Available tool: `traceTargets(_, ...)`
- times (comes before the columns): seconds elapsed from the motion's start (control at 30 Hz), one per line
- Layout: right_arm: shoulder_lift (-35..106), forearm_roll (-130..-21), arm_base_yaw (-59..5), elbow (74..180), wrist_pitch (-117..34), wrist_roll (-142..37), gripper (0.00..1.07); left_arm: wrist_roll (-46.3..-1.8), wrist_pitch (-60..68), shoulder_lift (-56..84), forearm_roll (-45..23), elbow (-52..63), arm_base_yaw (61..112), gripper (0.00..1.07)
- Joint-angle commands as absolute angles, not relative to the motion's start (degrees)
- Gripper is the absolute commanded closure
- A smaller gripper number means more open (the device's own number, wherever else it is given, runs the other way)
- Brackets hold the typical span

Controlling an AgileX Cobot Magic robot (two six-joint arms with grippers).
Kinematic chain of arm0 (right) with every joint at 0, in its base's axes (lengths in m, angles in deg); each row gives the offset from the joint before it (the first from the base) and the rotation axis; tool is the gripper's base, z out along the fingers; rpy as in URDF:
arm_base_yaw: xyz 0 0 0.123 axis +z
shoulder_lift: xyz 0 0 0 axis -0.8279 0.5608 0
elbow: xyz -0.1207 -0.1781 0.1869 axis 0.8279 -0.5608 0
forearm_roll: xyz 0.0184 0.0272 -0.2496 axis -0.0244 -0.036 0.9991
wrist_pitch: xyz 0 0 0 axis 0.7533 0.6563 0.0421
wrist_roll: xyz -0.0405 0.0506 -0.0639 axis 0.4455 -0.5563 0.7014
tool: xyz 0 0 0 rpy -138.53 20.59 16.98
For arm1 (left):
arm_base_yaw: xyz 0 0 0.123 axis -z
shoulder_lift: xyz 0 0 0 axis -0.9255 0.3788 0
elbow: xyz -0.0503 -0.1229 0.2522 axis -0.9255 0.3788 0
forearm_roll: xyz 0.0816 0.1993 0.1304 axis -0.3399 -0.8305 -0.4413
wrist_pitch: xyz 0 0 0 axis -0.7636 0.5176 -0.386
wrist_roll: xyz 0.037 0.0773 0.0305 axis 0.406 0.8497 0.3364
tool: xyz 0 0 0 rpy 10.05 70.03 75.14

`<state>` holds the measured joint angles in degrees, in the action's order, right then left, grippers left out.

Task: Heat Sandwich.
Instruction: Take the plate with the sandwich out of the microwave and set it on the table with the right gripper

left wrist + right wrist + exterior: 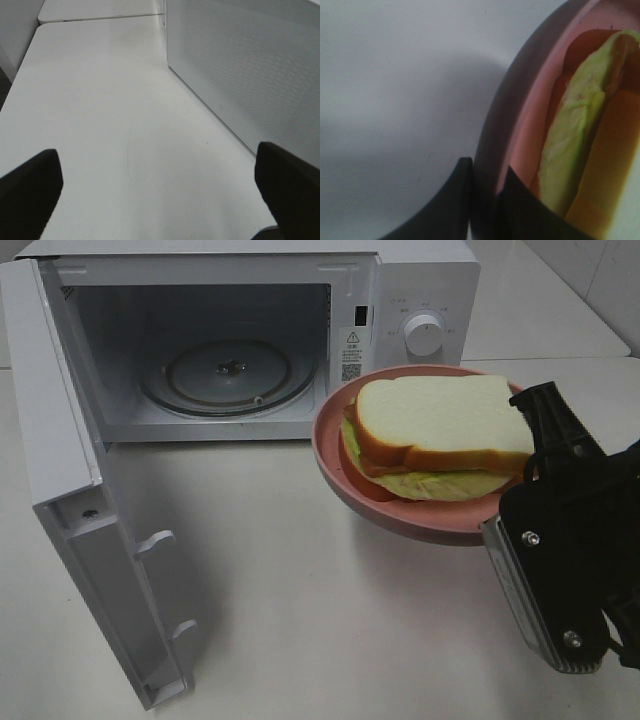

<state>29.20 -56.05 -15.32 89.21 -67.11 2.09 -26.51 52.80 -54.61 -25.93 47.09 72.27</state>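
Note:
The sandwich (440, 430), white bread with a tan crust and green leaf filling, lies on a round pink plate (400, 515). The plate hangs tilted well above the table, in front of the microwave's control panel. My right gripper (532, 430) is shut on the plate's right rim. The right wrist view shows its two black fingertips pinching that rim (487, 175), with the plate (520, 100) and the sandwich (575, 135) beyond. My left gripper (157, 195) stands wide open and empty over bare table; it does not show in the exterior view.
The white microwave (240, 340) stands at the back with its door (90, 520) swung fully open to the left and its glass turntable (228, 375) bare. Its perforated side wall (250, 65) runs close beside my left gripper.

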Motion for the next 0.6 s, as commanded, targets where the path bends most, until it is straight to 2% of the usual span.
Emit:
traceTargets(0.03,28.4,-48.78,-15.27,89.27,-67.23,-6.62,1.07,-26.68,52.17,-55.87,-26.11,47.38,72.15,0.04)
traceTargets(0.17,28.4,-39.84,-15.27,89.33,-69.29,-18.48,1.07,-26.68,52.17,-55.87,-26.11,47.38,72.15,0.04)
traceTargets(0.33,28.4,-33.71,-15.27,89.33,-72.61,-29.37,1.07,-26.68,52.17,-55.87,-26.11,47.38,72.15,0.04)
traceTargets(0.6,28.4,-30.67,-15.27,89.33,-78.75,-40.48,1.07,-26.68,52.17,-55.87,-26.11,47.38,72.15,0.04)
